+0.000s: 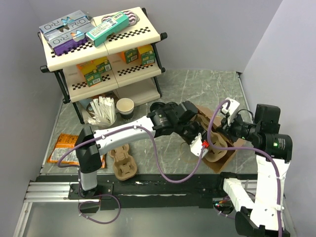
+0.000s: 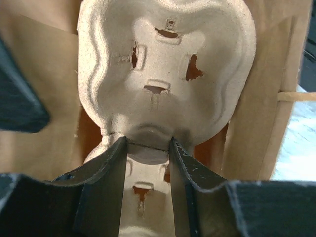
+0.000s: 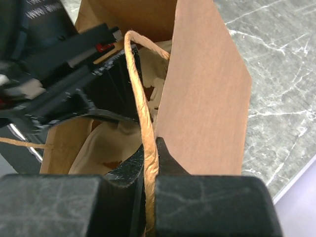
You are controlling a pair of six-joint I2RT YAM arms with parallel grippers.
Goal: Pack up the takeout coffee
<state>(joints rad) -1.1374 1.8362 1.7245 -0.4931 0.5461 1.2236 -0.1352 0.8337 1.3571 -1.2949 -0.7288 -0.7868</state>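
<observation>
Faintly, "R·O" on silver shelf-top boxes [image 1: 66, 27]; takeout coffee [image 1: 125, 108] beside the rack [image 1: 150, 34].

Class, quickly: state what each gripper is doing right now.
Left gripper: closed on the cup carrier.
Right gripper: closed on the bag handle.

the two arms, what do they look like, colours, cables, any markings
Both are white tubes with chunky black joints: the left arm and the right arm. A thin purple cable loops along each. The right arm carries a small green light; a red tab sits by the left gripper. Its fingers are flat, black and scuffed.
</observation>
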